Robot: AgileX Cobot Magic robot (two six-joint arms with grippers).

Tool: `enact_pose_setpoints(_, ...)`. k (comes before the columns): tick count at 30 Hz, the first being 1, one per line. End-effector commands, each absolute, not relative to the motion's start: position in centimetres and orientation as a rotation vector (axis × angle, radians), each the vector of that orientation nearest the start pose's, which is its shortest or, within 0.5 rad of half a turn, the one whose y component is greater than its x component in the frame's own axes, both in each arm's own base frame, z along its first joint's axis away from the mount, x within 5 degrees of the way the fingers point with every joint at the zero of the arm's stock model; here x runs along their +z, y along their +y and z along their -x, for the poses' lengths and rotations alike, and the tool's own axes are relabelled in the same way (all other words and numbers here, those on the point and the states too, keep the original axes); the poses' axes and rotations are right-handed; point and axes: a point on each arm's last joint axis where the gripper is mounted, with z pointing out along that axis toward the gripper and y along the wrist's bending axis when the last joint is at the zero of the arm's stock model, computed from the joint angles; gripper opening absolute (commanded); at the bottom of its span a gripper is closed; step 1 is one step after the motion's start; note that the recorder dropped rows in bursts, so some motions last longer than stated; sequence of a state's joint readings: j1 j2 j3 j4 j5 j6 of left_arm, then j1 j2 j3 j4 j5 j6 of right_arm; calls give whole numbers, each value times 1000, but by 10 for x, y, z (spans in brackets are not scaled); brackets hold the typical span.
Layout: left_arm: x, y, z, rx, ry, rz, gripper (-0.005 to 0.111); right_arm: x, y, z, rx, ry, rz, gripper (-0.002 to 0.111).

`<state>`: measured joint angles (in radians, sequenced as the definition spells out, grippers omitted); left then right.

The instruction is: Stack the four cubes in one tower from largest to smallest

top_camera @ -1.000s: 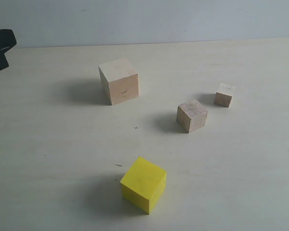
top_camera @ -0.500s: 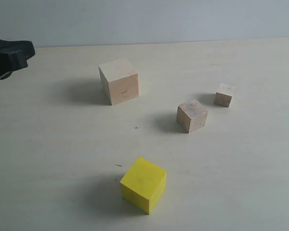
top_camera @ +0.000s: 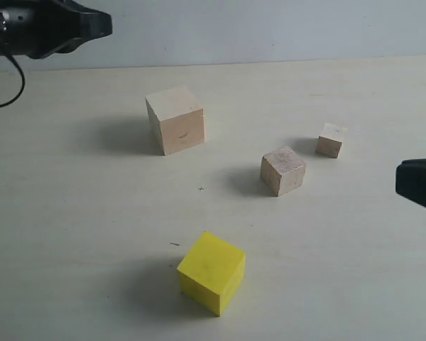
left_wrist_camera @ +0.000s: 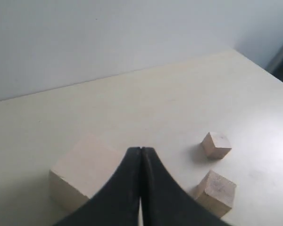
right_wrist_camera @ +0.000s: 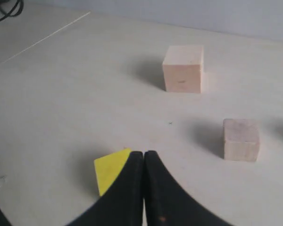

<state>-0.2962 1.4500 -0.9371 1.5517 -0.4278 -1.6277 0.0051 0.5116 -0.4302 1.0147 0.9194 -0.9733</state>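
Yellow cube [top_camera: 211,272] is waiting unstacked; left gripper [left_wrist_camera: 140,150] and right gripper [right_wrist_camera: 144,154] are hovering closed, empty, so 1 probably needs opening first.

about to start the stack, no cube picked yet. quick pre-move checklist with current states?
1. Large wood cube top bare, ready as base: ok.
2. Yellow cube standing free, nothing on it: ok.
3. Medium wood cube and small wood cube apart from each other and from the base: ok.
4. Left pincer open to grasp: not ok, jaws shut and empty.
5. Right pincer open to grasp: not ok, jaws shut and empty.
6. Right pincer squared to the yellow cube's faces: cannot tell, the cube is partly hidden behind it in the right wrist view.
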Motion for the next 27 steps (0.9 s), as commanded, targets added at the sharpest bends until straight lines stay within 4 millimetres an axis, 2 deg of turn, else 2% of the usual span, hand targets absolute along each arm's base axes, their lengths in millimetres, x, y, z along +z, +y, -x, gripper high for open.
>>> enact_pose_setpoints(1, 290, -144, -316, -756, 2013, -548, 0, 282, 68, -81, 791, 1972, 655, 0)
enact_pose_setpoints(7, 275, -157, -349, -788, 2035, -574, 0, 284, 74, -78, 855, 1922, 739, 0)
enact_pose_setpoints(15, 242, -157, -388, -677, 2117, -413, 0, 284, 74, -78, 856, 1923, 737, 0)
enact_pose_setpoints(19, 221, -161, -404, -679, 2160, -386, 0, 283, 74, -81, 860, 1933, 732, 0)
enact_pose_setpoints(27, 193, -172, -440, -711, 2186, -324, 0, 280, 74, -86, 871, 1962, 724, 0)
